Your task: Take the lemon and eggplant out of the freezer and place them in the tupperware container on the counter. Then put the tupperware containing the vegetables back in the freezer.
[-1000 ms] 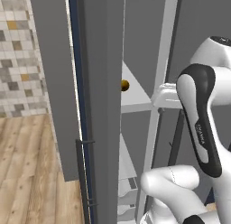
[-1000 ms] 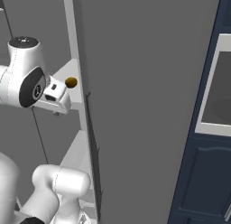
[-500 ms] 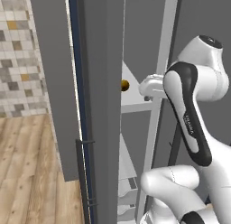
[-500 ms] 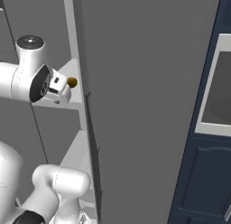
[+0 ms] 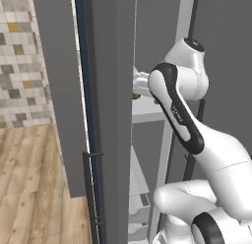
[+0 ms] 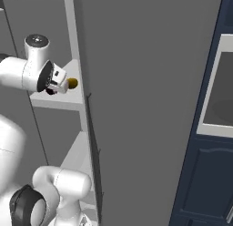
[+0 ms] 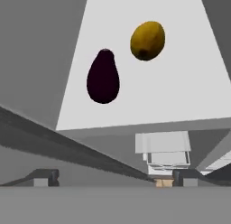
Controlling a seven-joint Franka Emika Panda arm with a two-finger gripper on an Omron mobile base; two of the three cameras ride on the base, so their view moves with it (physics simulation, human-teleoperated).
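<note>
Reaching in over the white shelf [image 6: 59,100] of the freezer [image 5: 162,21], claw [image 6: 59,86] spread wide and holding nothing, fingertips [image 7: 45,178] low at the two sides of the hand view. Lying on that shelf just ahead: the eggplant [image 7: 103,77] and the lemon [image 7: 147,40], side by side, close but apart, neither touched by a fingertip. Seen from the right base view, lemon [image 6: 72,83] just beyond the claw, well back from the shelf's front edge and next to the grey upright wall [image 6: 79,61] on that side. Bare white shelf all round both items in the hand view, more of it to the lemon's far side; grey inner walls closing in at both flanks. Below the shelf lip, white drawers [image 7: 164,151] stacked lower down. In the left base view, open freezer door [image 5: 106,115] edge-on across the middle, dark handle [image 5: 91,189] low on it, hiding the claw and most of the shelf; a sliver of yellow [image 5: 134,96] peeping past the door edge.

Compared with half a second back: wrist pushed further into the compartment and elbow swung higher, claw now closer to the lemon; opening unchanged, both items unmoved.
</note>
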